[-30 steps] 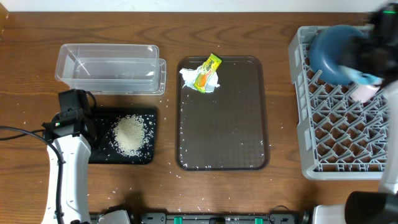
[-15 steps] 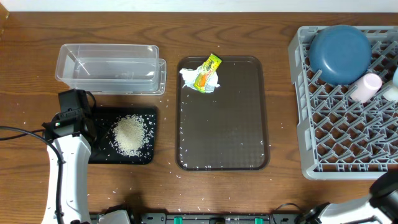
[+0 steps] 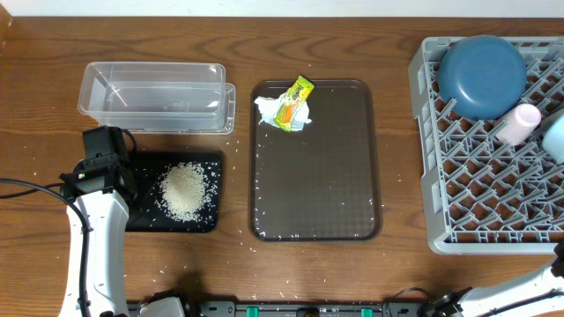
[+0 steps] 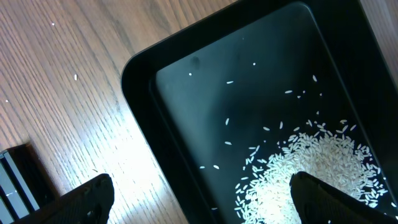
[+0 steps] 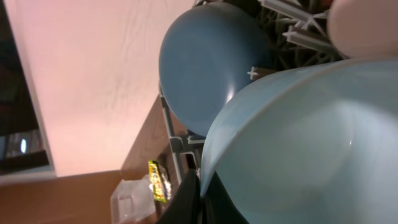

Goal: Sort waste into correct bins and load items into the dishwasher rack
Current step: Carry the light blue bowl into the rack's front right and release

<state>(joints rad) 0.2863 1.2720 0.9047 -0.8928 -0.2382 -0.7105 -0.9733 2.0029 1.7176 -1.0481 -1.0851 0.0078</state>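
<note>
Hovering over the left end of the black tray [image 3: 207, 163], the left gripper [image 4: 205, 202] is holding its fingers spread wide with nothing between them. The rice [image 3: 184, 191] is lying heaped in that tray, a few grains straying onto the table [image 3: 397, 53]. Just beyond it, the clear tub [image 3: 154, 65] is sitting on the far left. The tissue [image 3: 269, 110] and wrapper [image 3: 293, 101] are resting together at the far end of the brown tray [image 3: 317, 176]. On the right, the rack [image 3: 493, 194] is carrying the dark-blue dish [image 3: 481, 75] in its far corner, the pink cup [image 3: 520, 121] just beside it. The right gripper [image 5: 200, 186] is pinching the rim of the light-blue bowl [image 3: 555, 136] at the rack's right edge.
</note>
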